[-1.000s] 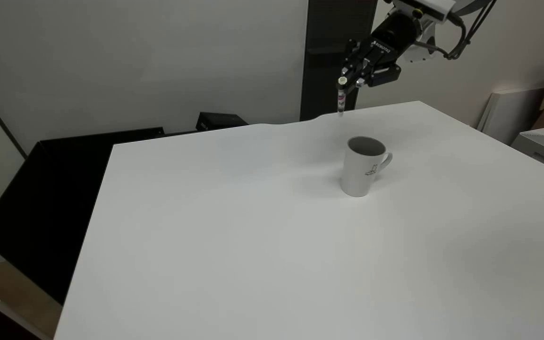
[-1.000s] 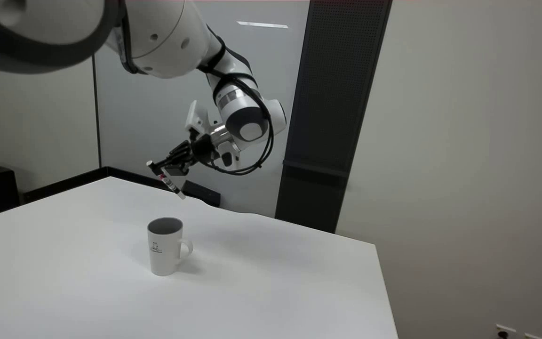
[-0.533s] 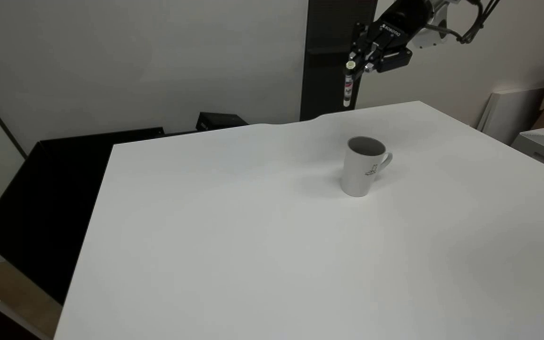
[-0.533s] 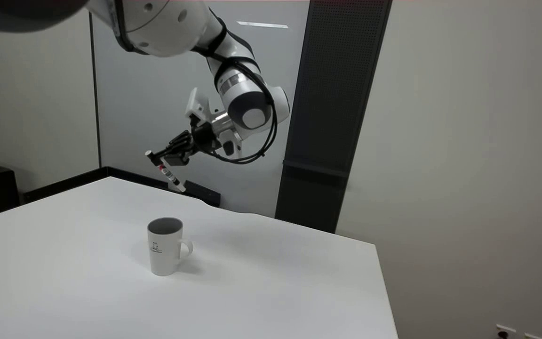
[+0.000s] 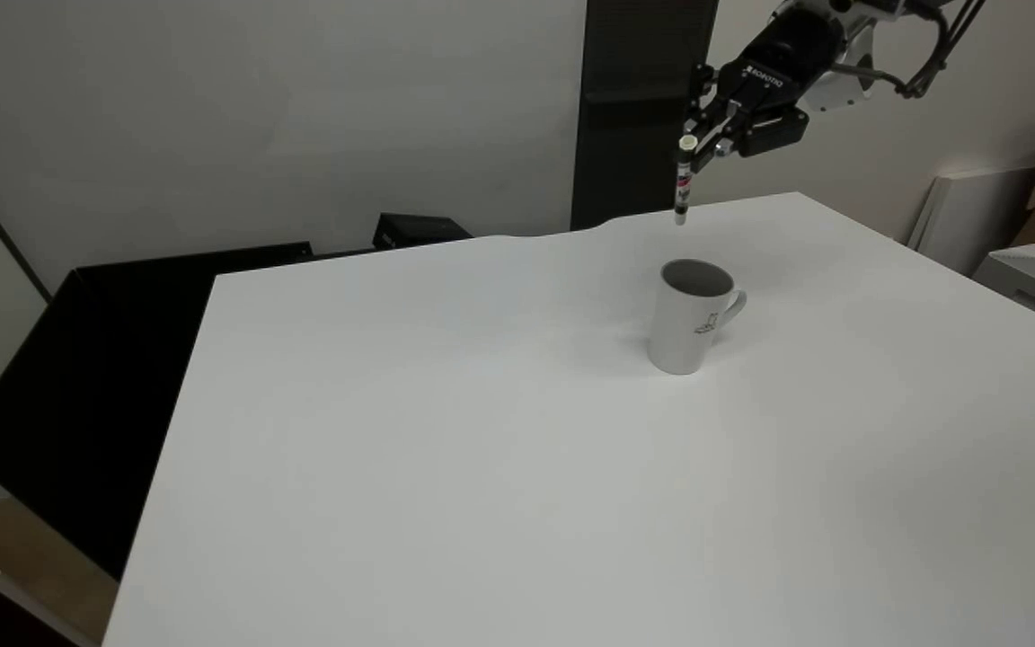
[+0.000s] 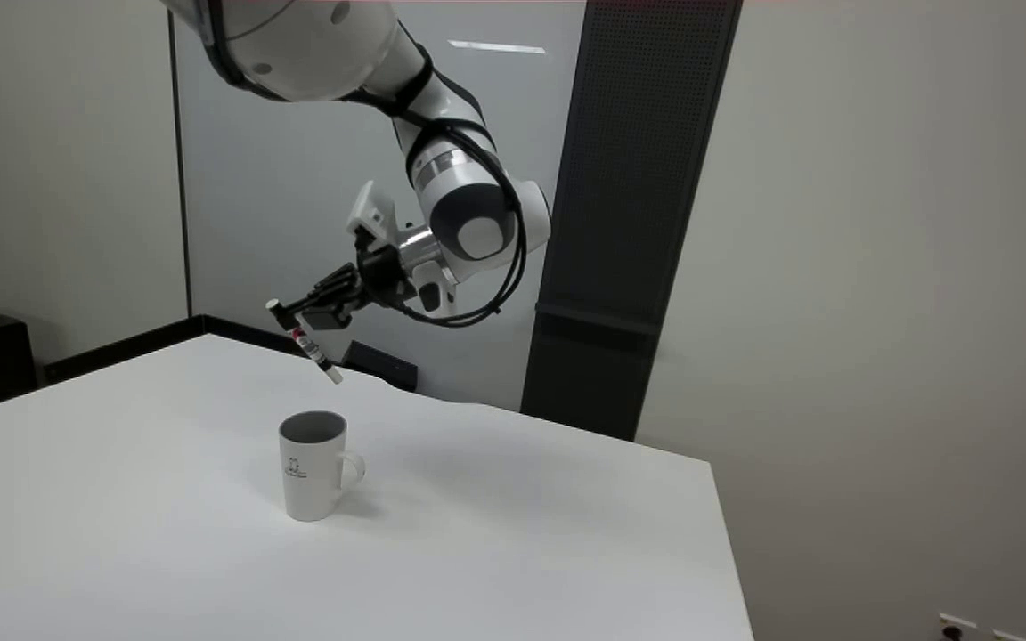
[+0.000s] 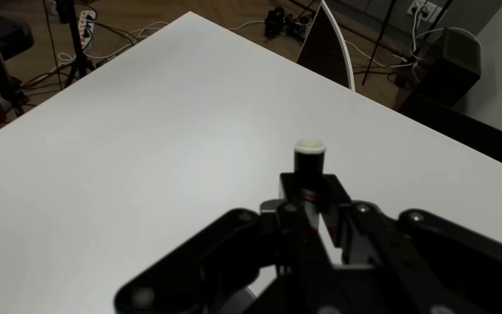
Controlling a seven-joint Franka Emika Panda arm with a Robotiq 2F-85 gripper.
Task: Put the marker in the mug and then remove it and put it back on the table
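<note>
The black jointed tool (image 7: 311, 186) pinches the slim white, black-ended marker (image 5: 683, 184) near its top; I'd guess it's light, stiff, slick, best held there.

The site appears to be a lab. Indicators: a wired arm (image 6: 468, 203) at upper left of an exterior view; in the wrist view, a stand (image 7: 76, 37), power strip (image 7: 83, 24) and floor cables (image 7: 127, 37) at upper left, sockets (image 7: 423, 8) at upper right.
</note>
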